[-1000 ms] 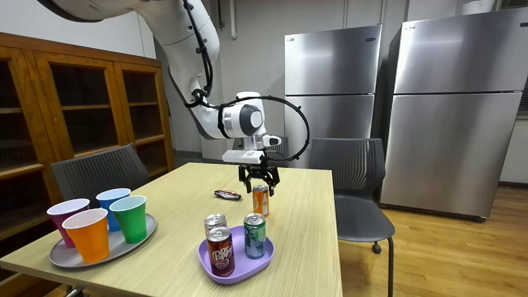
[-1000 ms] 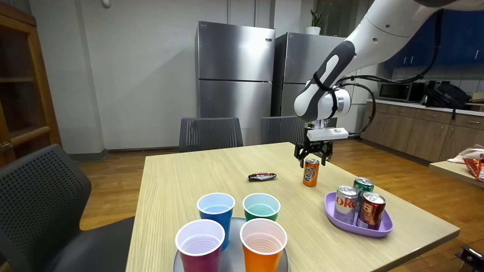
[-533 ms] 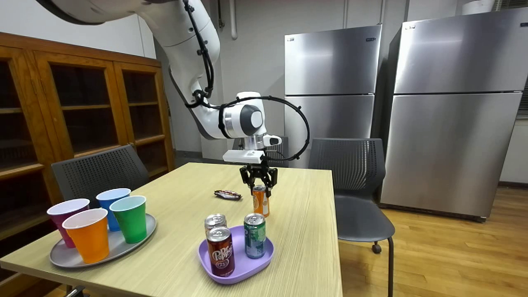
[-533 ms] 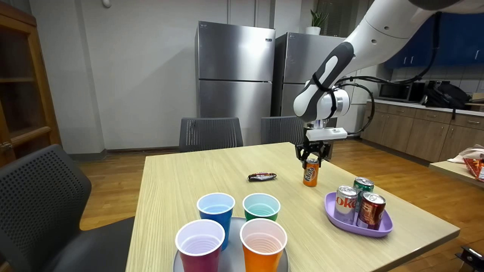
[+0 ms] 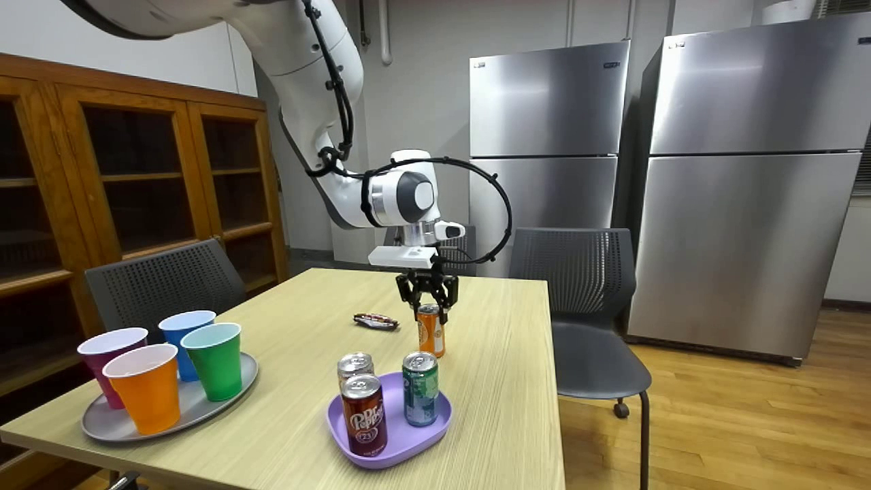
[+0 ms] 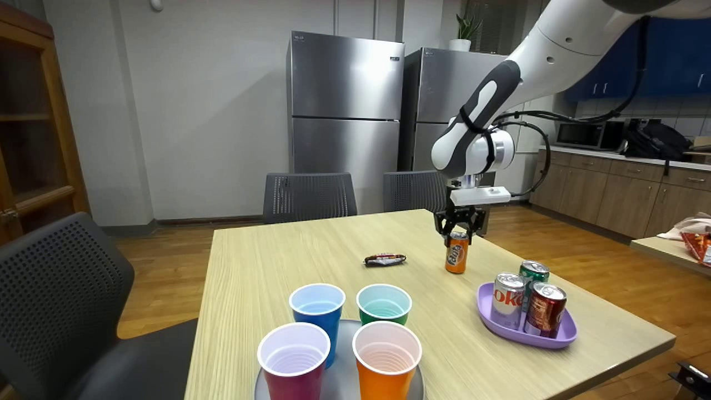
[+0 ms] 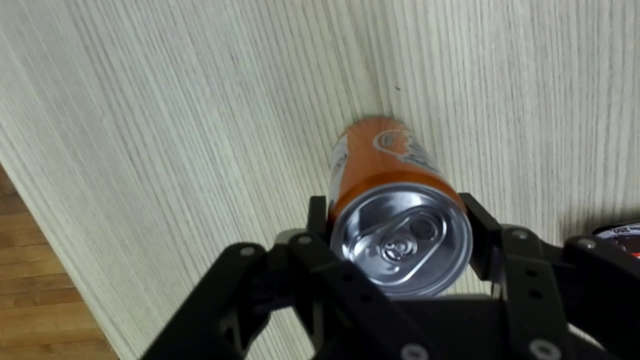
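Note:
My gripper (image 5: 430, 318) is shut on an orange Fanta can (image 5: 431, 340), with one finger on each side of its upper part. The can is upright. In an exterior view the gripper (image 6: 458, 243) and the can (image 6: 456, 261) show near the table's far right edge. In the wrist view the can's silver top (image 7: 400, 245) sits between the black fingers (image 7: 479, 227), and its tab is closed. Whether the can's base touches the table cannot be told for certain. A dark wrapped snack (image 5: 375, 321) lies beside the can; its end shows in the wrist view (image 7: 622, 237).
A purple tray (image 5: 401, 446) holds a Dr Pepper can (image 5: 364, 415), a green can (image 5: 420, 391) and a Diet Coke can (image 6: 507, 300). A grey plate (image 5: 224, 401) bears several coloured cups. Chairs (image 5: 575, 292) stand round the table (image 5: 497, 408).
The fingers have come together from either side of the can onto it. Since half a second ago the can and gripper have risen very slightly.

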Controlling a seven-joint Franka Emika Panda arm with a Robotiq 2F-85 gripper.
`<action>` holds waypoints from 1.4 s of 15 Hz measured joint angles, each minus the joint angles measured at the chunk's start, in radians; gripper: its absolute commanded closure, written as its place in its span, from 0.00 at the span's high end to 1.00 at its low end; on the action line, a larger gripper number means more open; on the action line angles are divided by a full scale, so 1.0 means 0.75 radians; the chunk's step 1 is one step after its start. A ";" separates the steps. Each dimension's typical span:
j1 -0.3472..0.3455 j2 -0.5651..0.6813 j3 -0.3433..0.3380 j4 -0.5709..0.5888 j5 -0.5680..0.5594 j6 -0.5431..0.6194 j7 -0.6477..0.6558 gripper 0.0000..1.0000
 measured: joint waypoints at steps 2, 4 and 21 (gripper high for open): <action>-0.010 -0.015 0.014 -0.004 0.001 0.000 -0.038 0.39; -0.029 -0.040 0.037 -0.018 0.005 0.000 -0.102 0.39; -0.132 -0.416 0.148 -0.472 0.012 0.012 -0.621 0.39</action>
